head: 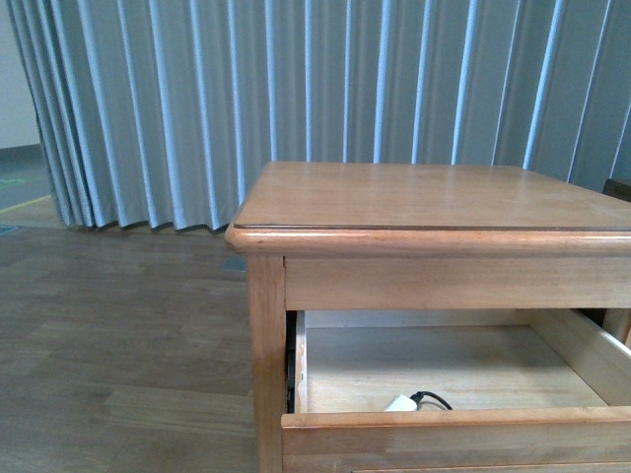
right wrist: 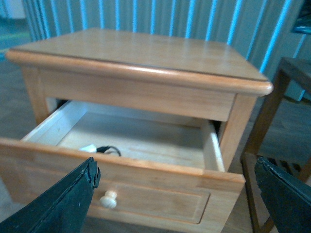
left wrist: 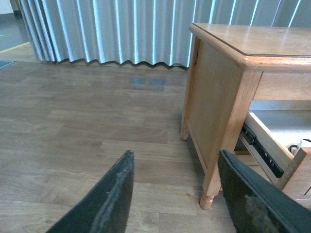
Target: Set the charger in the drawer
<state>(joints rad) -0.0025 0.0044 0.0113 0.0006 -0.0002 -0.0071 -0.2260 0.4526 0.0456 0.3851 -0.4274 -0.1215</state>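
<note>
The upper drawer (head: 454, 430) of the honey wood nightstand stands pulled open, its pale inside showing. The white charger (head: 400, 403) with its black cable (head: 430, 398) lies inside, against the drawer's front wall. It also shows in the right wrist view (right wrist: 88, 148), behind the drawer front (right wrist: 160, 204) with its round pale knob (right wrist: 109, 199). My right gripper (right wrist: 177, 187) is open and empty in front of the drawer. My left gripper (left wrist: 176, 167) is open and empty over the floor beside the nightstand. The open drawer (left wrist: 272, 145) shows at the edge of the left wrist view.
The nightstand top (head: 434, 195) is bare. A grey pleated curtain (head: 296, 79) hangs behind. Wood floor (head: 118, 335) lies to the left. A dark wooden chair or frame (right wrist: 272, 126) stands close beside the nightstand. A nightstand leg (left wrist: 210, 194) stands near the left gripper.
</note>
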